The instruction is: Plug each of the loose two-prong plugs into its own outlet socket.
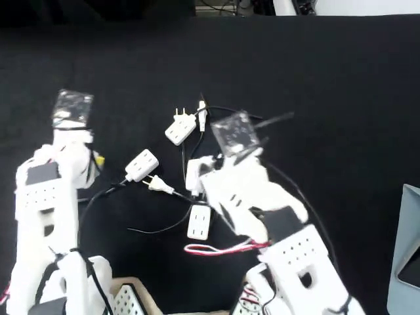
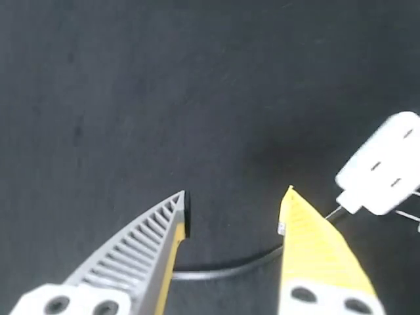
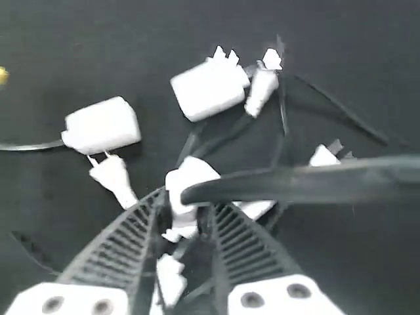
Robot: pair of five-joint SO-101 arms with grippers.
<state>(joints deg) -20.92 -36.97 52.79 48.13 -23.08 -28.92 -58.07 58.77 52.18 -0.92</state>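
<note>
Your right gripper (image 3: 186, 205) pinches a small white plastic plug (image 3: 190, 177), half hidden by a blurry black cable (image 3: 295, 184). Your left gripper (image 2: 233, 210) hangs open over black cloth (image 2: 131, 79), near a white boxy socket (image 2: 380, 164).

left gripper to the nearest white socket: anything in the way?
Nothing visible. The left gripper hangs open over black cloth; the white socket lies just past its yellow finger, with no object between. A black cable crosses under the fingers, back from the tips.
</note>
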